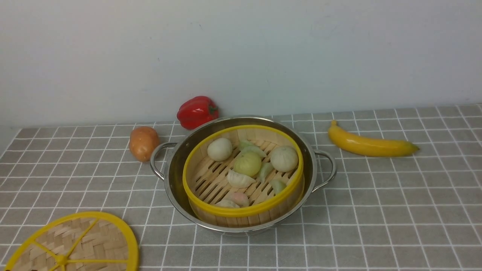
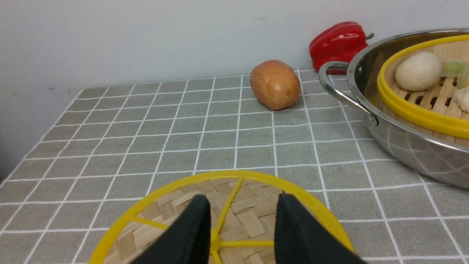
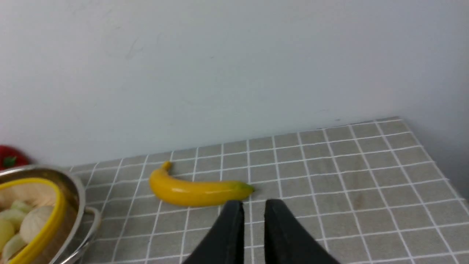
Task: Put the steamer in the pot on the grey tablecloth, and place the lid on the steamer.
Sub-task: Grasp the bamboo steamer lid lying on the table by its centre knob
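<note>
Left tool (image 2: 242, 200): jaws apart, empty, above tablecloth.
Right tool (image 3: 253, 203): jaws slightly apart, empty, above tablecloth (image 3: 329, 176).
Steamer (image 1: 241, 211): sits in pot (image 1: 177, 158).
Lid: on tablecloth, front-left of pot, apart.

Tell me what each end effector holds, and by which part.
Nothing is held. The left end effector is empty, above the table; the right end effector is empty.

Left tool (image 2: 242, 205) and right tool (image 3: 253, 207) each end in two matte black, smooth, tapering prongs (image 2: 190, 234).
</note>
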Robot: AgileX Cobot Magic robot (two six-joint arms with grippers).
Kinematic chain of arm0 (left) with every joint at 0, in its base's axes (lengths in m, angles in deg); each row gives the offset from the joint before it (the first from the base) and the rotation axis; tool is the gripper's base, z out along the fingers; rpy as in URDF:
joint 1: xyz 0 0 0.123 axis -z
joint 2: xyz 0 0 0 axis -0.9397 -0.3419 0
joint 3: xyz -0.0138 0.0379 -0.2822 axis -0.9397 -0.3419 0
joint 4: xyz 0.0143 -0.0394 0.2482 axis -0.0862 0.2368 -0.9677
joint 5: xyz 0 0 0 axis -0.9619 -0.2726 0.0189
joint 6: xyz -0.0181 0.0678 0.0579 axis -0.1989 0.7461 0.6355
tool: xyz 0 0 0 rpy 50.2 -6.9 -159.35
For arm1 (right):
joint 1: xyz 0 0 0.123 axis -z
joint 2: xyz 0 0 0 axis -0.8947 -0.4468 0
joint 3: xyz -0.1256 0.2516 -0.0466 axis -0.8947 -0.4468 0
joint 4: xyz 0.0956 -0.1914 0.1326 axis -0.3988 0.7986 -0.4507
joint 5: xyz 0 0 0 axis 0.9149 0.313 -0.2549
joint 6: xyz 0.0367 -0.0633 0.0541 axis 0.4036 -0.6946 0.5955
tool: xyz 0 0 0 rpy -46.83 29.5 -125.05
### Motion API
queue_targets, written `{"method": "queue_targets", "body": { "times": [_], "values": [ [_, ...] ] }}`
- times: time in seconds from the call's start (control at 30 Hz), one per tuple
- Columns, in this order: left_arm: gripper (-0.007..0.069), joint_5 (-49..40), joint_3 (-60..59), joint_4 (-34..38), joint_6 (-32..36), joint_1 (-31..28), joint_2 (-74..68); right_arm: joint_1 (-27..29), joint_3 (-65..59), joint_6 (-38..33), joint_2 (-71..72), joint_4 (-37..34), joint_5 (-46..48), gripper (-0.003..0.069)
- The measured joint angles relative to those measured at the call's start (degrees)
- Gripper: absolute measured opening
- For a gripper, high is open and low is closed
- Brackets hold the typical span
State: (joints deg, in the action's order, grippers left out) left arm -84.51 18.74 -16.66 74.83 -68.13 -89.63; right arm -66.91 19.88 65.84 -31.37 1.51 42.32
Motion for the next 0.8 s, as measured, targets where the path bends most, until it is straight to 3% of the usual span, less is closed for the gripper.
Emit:
{"method": "queue_targets", "body": {
  "times": [0.2,0.6,0.8],
  "values": [
    [0.0243,0.0,0.0,0.0,0.0,0.0,0.0,0.73,-11.27,0.46,13.21,1.07,-4.62,0.0131],
    [0.0243,0.15,0.0,0.0,0.0,0.0,0.0,0.73,-24.12,-1.08,14.01,-0.01,-8.21,0.0165],
    [0.0243,0.41,0.0,0.0,0.0,0.0,0.0,0.73,-24.89,-13.3,14.01,-0.69,-9.46,0.0182]
  ]
}}
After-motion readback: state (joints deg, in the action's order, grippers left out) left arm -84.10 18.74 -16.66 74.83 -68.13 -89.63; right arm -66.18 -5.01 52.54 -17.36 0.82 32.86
